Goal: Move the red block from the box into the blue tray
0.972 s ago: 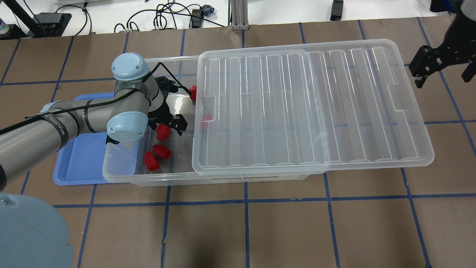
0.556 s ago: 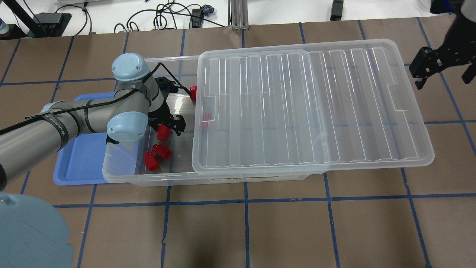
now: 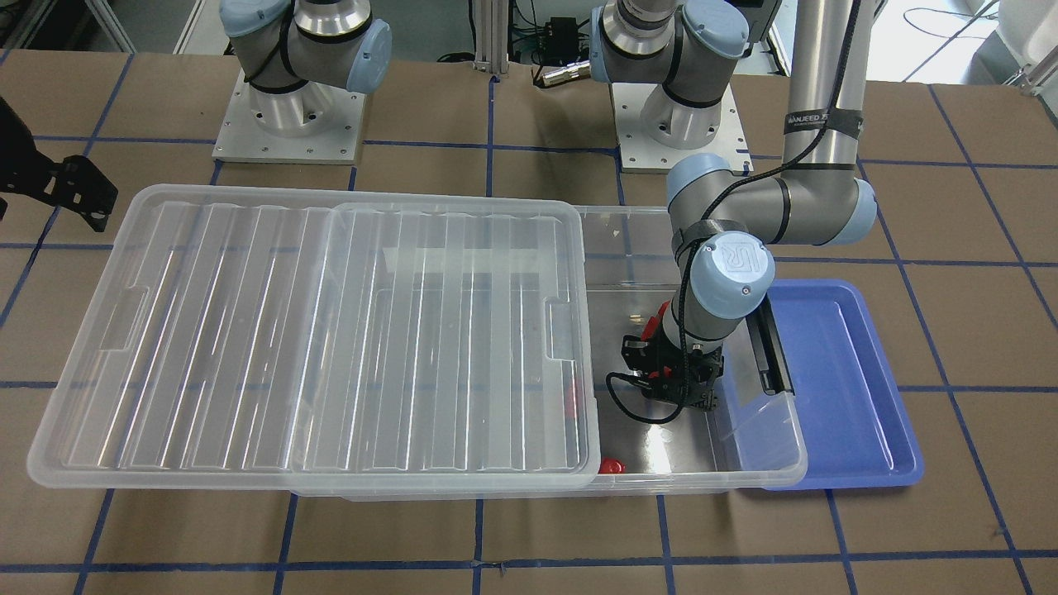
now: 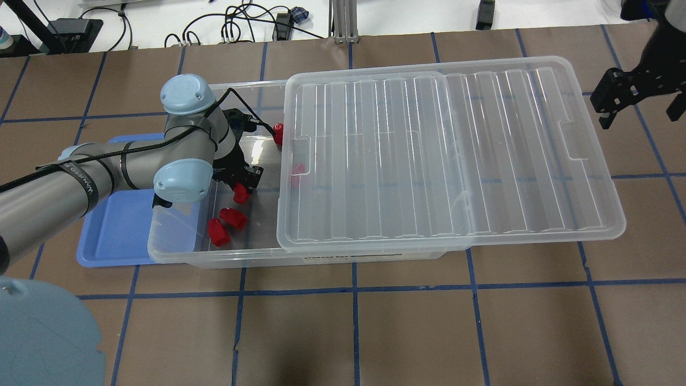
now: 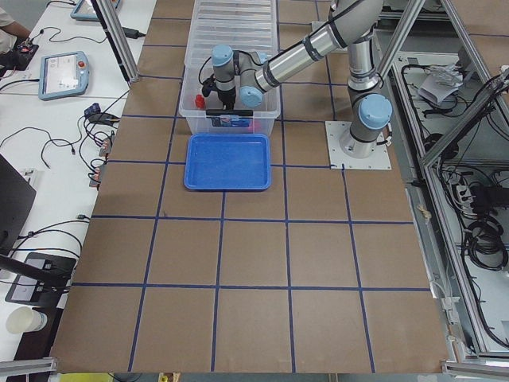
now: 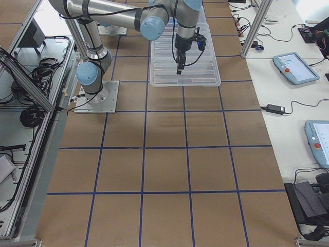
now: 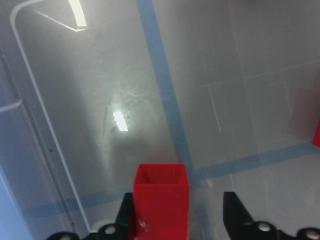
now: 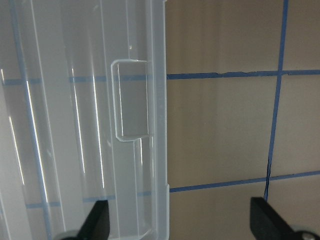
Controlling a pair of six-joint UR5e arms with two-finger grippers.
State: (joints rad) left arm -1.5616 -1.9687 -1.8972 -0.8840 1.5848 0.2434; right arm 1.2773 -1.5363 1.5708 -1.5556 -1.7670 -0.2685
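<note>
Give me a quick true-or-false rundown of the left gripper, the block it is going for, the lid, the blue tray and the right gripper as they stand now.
1. The left gripper is down inside the box. True.
2. The left gripper is shut tight on a red block. False: the block stands between its fingers, against one of them, with a gap to the other finger.
3. A red block lies in the blue tray. False: no block shows in it.
4. The lid covers the whole box. False: it sits shifted toward the robot's right, leaving the end by the tray open.
5. The right gripper is open and holds nothing. True.
</note>
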